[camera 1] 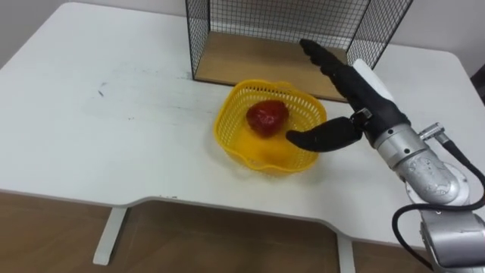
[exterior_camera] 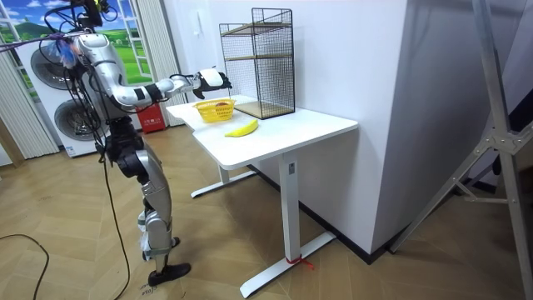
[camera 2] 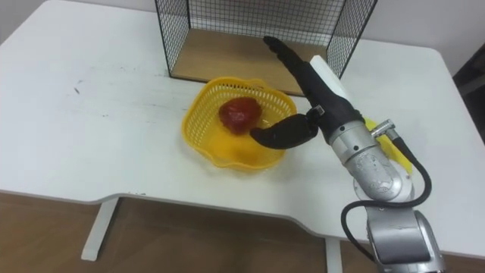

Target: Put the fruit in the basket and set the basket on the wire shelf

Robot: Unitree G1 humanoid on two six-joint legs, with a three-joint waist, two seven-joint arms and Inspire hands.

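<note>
While the fruit (camera 1: 266, 117) sits in the basket (camera 1: 227, 125), the banana (exterior_camera: 241, 128) lies on the table (camera 1: 114, 136) right of the right hand (camera 1: 362, 100), whose straight fingers and spread thumb hover over the basket's right rim.

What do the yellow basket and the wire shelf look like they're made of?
Yellow basket: probably plastic, glossy, with moulded lattice walls. Wire shelf: thin dark metal mesh, it seems, around a matte, wood-look board.

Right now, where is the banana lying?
The banana lies on the white table, outside the yellow basket and to the robot's right of it; in the room view it is nearer the camera than the basket.
</note>
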